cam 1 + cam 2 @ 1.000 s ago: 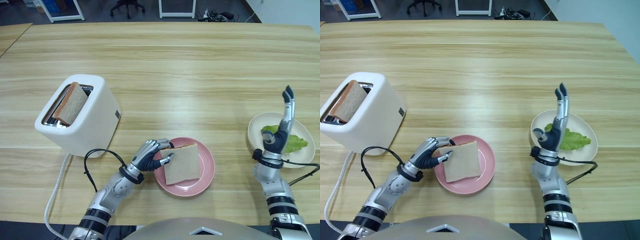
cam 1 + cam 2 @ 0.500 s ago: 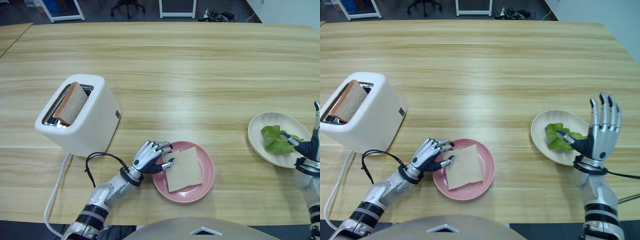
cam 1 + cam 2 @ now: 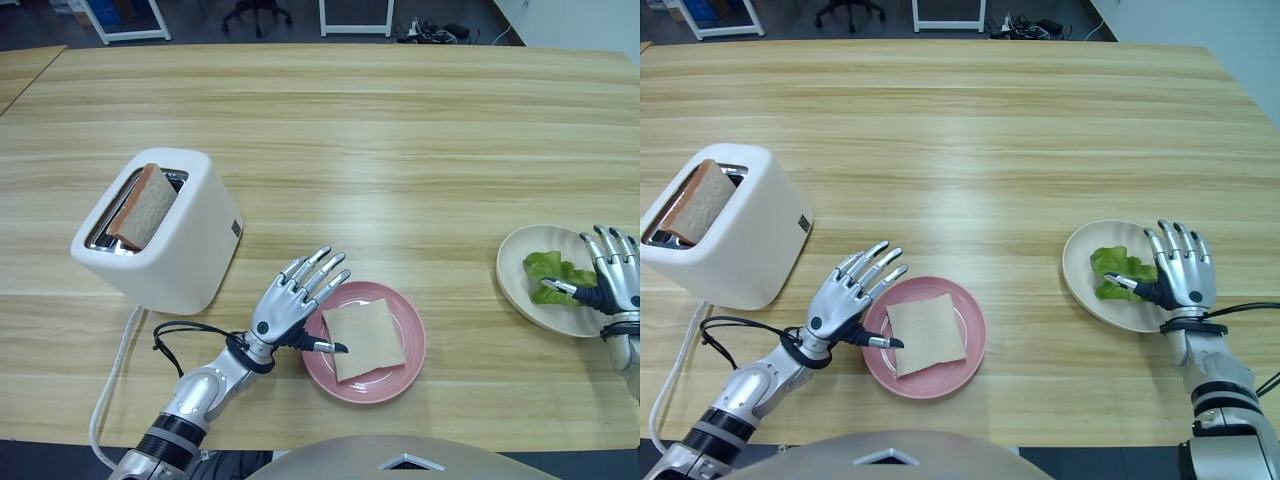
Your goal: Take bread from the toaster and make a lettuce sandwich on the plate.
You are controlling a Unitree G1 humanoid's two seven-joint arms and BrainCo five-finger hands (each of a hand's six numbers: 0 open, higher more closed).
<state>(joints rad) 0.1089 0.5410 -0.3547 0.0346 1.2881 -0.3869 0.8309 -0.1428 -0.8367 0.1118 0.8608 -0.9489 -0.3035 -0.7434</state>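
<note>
A bread slice (image 3: 363, 339) lies flat on the pink plate (image 3: 408, 365) near the table's front edge. My left hand (image 3: 293, 304) hovers at the plate's left rim, open with fingers spread, holding nothing. A second slice (image 3: 144, 206) stands in a slot of the white toaster (image 3: 185, 255) at the left. A green lettuce leaf (image 3: 1117, 272) rests in the cream dish (image 3: 1085, 288) at the right. My right hand (image 3: 1178, 276) is over the dish's right side, open, its thumb next to the leaf.
My left wrist's black cord (image 3: 180, 333) loops on the table under my left forearm, and a white cable (image 3: 108, 388) runs to the front edge. Bare wooden tabletop (image 3: 380, 150) stretches behind the plates.
My left hand let go of the slice, which now lies flat on the plate, and opened its fingers. My right hand came down from an upright pose to the lettuce dish.
</note>
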